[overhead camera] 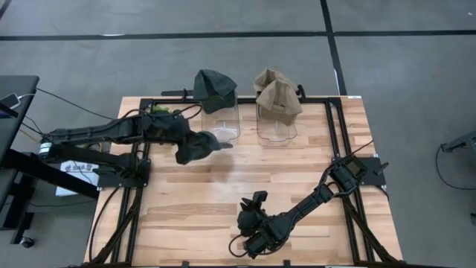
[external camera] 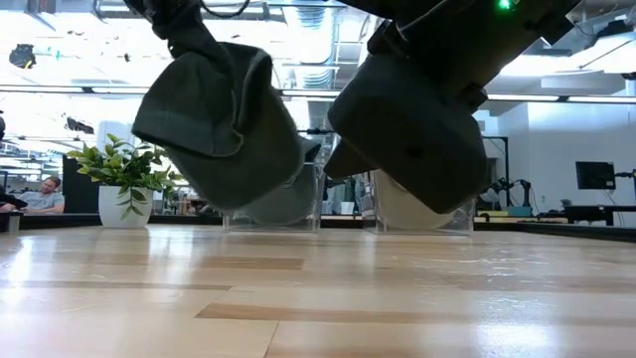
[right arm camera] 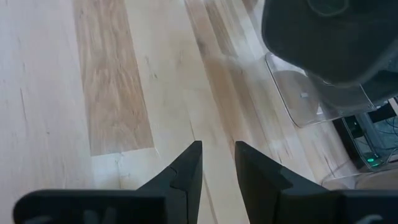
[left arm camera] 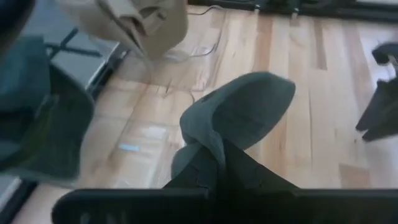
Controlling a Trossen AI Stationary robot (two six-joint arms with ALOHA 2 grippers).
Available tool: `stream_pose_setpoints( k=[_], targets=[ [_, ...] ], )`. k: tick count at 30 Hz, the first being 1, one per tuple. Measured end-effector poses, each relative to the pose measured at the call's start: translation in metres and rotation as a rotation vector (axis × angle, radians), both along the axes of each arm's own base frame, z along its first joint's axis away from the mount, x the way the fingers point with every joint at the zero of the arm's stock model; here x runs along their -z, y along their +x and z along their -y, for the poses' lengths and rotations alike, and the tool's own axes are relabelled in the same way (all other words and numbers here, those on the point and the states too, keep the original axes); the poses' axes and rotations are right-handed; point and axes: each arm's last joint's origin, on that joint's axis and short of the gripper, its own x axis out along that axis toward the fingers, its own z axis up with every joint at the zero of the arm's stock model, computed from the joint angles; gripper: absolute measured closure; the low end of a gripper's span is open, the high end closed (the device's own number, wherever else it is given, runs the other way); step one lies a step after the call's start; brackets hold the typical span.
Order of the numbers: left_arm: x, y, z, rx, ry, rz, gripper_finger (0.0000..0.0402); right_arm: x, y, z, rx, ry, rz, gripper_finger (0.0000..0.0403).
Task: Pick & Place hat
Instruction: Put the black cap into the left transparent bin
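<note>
Two hat-topped stands (overhead camera: 223,123) side by side at table (overhead camera: 193,216) rear, left hand (overhead camera: 195,147) before them

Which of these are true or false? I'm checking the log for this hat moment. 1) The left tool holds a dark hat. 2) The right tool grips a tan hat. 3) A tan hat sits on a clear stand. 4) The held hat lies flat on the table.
1) True: the left tool is shut on the dark green hat.
2) False: the right tool holds nothing.
3) True: the tan hat tops a clear stand.
4) False: it hangs above the table.
</note>
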Motion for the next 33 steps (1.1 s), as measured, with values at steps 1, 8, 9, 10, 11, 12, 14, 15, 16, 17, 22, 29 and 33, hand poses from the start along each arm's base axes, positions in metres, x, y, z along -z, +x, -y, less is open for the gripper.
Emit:
stream_pose_setpoints(
  k=[1,8,9,10,11,12,14,15,16,17,22,29,33],
  targets=[
    [-0.001,0.002,0.001,0.022,0.025,-0.009,0.0393,0.000,0.000,0.000,0.000,-0.001,-0.001,0.0316],
    [-0.013,0.018,0.008,0.112,0.198,-0.046,0.0393,0.000,0.001,0.002,0.005,-0.003,-0.004,0.0316],
    [-0.015,0.020,0.008,0.111,0.226,-0.051,0.0393,0.000,0.001,0.003,0.006,-0.002,-0.003,0.0316],
    [-0.018,0.023,0.008,0.107,0.250,-0.054,0.0393,0.000,0.001,0.003,0.007,-0.003,-0.004,0.0316],
    [-0.020,0.025,0.008,0.105,0.274,-0.060,0.0393,0.000,0.001,0.003,0.007,-0.003,-0.004,0.0316],
    [-0.023,0.027,0.008,0.107,0.291,-0.061,0.0393,0.000,0.001,0.003,0.007,-0.003,-0.004,0.0316],
    [-0.030,0.030,0.008,0.111,0.325,-0.056,0.0393,0.000,0.001,0.003,0.006,-0.003,-0.004,0.0316],
    [-0.033,0.031,0.008,0.110,0.345,-0.055,0.0393,0.000,0.001,0.003,0.007,-0.003,-0.004,0.0316],
    [-0.037,0.032,0.007,0.103,0.371,-0.061,0.0393,0.000,0.001,0.003,0.007,-0.004,-0.005,0.0316],
    [-0.039,0.032,0.006,0.092,0.404,-0.074,0.0393,0.000,0.001,0.003,0.007,-0.005,-0.006,0.0316],
    [-0.046,0.031,0.001,0.037,0.585,-0.159,0.0392,0.000,0.001,0.003,0.007,-0.007,-0.006,0.0316],
    [-0.045,0.029,-0.013,0.006,0.653,-0.224,0.0392,0.000,0.003,0.006,0.018,-0.028,0.005,0.0316],
    [-0.042,0.032,-0.019,0.003,0.677,-0.262,0.0392,0.000,0.003,0.006,0.019,-0.028,0.005,0.0316]
  ],
)
